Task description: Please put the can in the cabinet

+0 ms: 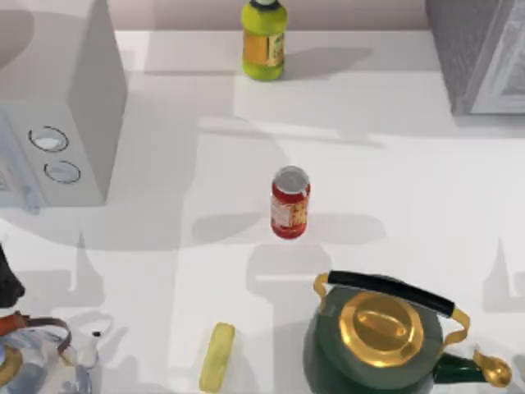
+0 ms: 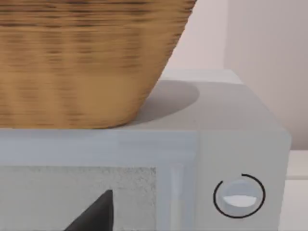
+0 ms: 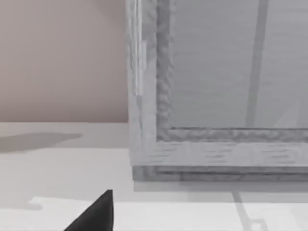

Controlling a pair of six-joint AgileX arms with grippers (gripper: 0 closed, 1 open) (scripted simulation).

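Note:
The can (image 1: 289, 202), a small red tin with a silver lid and a white-and-yellow label, stands upright in the middle of the table, with no gripper near it. At the far right corner is the cabinet (image 1: 480, 49), a grey speckled box. Its pale framed panel door (image 3: 216, 72) is close in front of the right wrist camera. A dark tip of my right gripper (image 3: 96, 215) pokes in at that picture's edge. My left gripper (image 2: 96, 215) faces the light grey box with round dials (image 2: 238, 195). Part of my left arm (image 1: 8, 283) is at the left edge.
A yellow-green bottle (image 1: 263, 41) stands at the back centre. The box with dials (image 1: 57, 115) fills the back left, with a wicker basket (image 2: 86, 57) on top. A green and gold kettle (image 1: 381, 341), a yellow bar (image 1: 217, 355) and a glass kettle (image 1: 41, 361) line the front.

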